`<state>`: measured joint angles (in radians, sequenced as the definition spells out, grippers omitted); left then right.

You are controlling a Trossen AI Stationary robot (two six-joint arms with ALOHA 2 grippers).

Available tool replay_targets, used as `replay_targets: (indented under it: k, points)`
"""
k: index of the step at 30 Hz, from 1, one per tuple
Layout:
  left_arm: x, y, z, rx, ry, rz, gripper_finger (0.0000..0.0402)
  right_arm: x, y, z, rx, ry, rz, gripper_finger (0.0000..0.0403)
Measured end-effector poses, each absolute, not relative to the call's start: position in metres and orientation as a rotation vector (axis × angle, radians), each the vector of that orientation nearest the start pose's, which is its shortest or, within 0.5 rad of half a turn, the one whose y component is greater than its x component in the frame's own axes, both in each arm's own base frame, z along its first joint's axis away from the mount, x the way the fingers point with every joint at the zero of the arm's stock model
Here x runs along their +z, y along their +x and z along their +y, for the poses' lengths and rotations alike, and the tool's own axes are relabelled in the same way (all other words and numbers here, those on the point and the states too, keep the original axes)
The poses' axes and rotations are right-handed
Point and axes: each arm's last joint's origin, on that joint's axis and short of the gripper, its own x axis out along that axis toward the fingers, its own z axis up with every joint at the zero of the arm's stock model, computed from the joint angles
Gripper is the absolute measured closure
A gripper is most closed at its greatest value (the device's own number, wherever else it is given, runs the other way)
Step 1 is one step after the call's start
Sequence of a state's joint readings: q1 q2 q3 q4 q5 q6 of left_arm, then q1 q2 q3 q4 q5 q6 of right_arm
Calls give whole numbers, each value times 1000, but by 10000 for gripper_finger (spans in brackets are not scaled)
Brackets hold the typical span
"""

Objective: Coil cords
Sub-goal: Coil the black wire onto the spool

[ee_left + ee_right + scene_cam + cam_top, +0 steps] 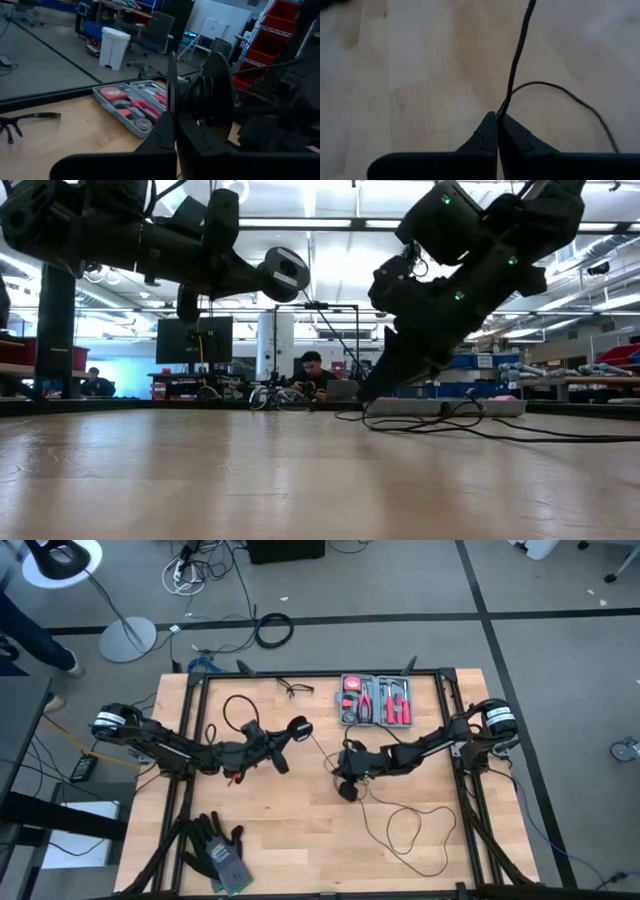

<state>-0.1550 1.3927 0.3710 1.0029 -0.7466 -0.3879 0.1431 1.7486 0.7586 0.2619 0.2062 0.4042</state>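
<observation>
The thin black cord (405, 830) lies in loose loops on the table's near right part, and one strand runs up to the round black puck (300, 727) with a pale centre (285, 275). The loop (236, 708) behind my left arm is the arm's own cable. My left gripper (288, 737) is shut on the puck above the middle of the table. My right gripper (347, 772) is shut on the cord just right of centre, low over the wood. My left gripper holds the puck (216, 95) at its free ends, the fingers level and pointing toward the table's right. The puck stands on edge, lifted clear of the table. The fingers hide which part of it they are on. My right gripper pinches a single strand of the cord (501, 111) between its two fingertips (487, 131), slanting down from the table's right. One part of the strand runs straight away from the tips, and the other part (570, 97) curves off slack over the wood.
A grey case of red-handled tools (375, 700) and a glasses-like wire item (295, 688) lie at the far edge. Dark gloves (220, 850) lie near left. A thick cable ring (273, 630) lies on the floor beyond. A person (313, 370) sits far behind.
</observation>
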Motion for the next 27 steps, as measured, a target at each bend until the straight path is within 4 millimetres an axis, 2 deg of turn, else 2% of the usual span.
replay_targets:
  k: [9,15,23,27]
  points:
    - [159,257,-28,522,-375,-155,401,135,308,53,-190,267,764,402]
    - [142,269,-30,431,-330,-167,401,151,292,60,-196,281,819,399]
    - [150,274,-28,387,-238,-171,401,173,282,72,-138,261,776,371]
    - [154,270,-27,388,-196,-164,401,182,271,68,-206,224,792,351]
